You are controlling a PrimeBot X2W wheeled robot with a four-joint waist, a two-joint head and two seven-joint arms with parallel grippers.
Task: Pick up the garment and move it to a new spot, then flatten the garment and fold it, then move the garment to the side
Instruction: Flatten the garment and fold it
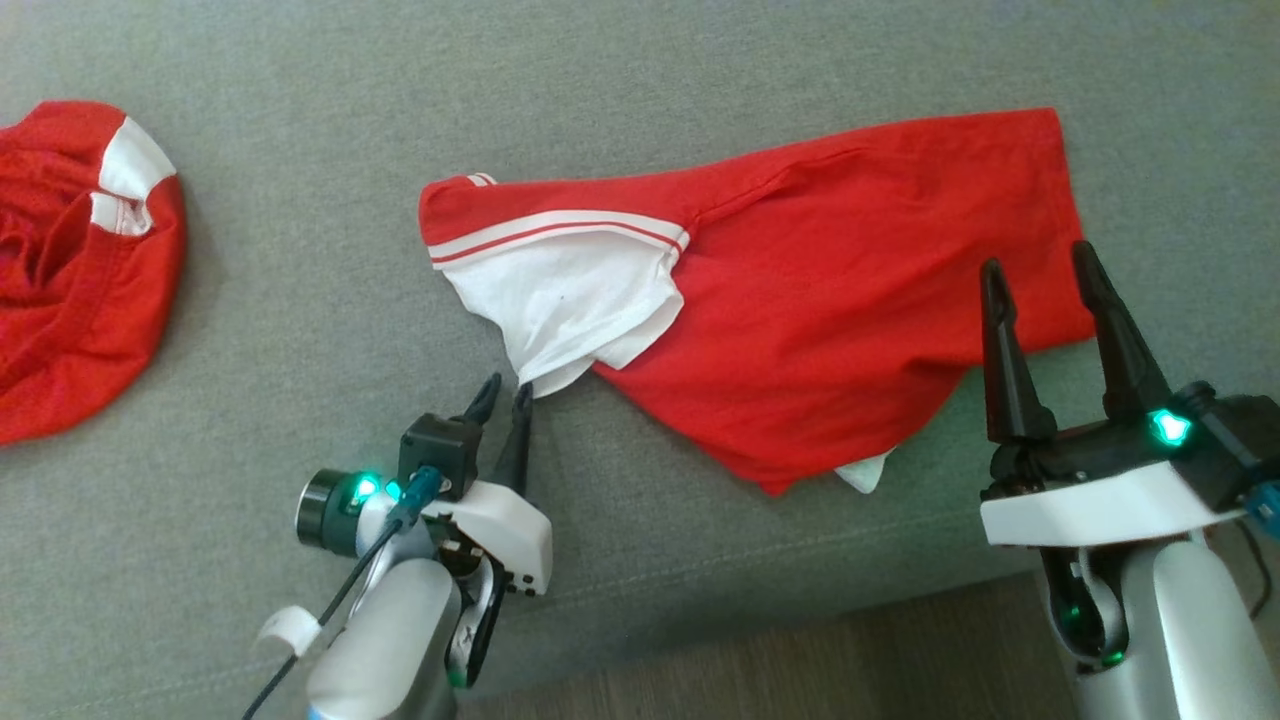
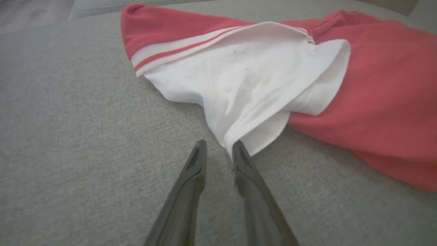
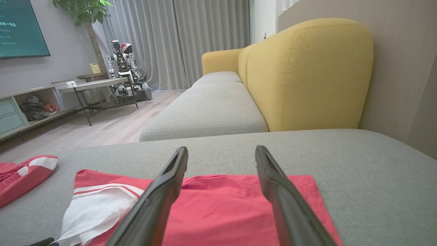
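Observation:
The garment (image 1: 820,300) is a red shirt with a white sleeve (image 1: 570,290), spread loosely on the grey cushion (image 1: 300,350). My left gripper (image 1: 505,395) sits low at the sleeve's lower tip. In the left wrist view its fingers (image 2: 198,167) stand a narrow gap apart, and the white sleeve (image 2: 252,85) corner reaches down between the tips of that gripper (image 2: 220,148). My right gripper (image 1: 1035,265) hovers open over the shirt's right hem. In the right wrist view that gripper (image 3: 222,152) points across the red cloth (image 3: 222,205), with nothing between the fingers.
A second red and white garment (image 1: 70,270) lies bunched at the cushion's far left, and it appears as a red garment (image 3: 20,177) in the right wrist view. The cushion's front edge and wooden floor (image 1: 800,660) run along the bottom. A yellow backrest (image 3: 307,75) rises behind.

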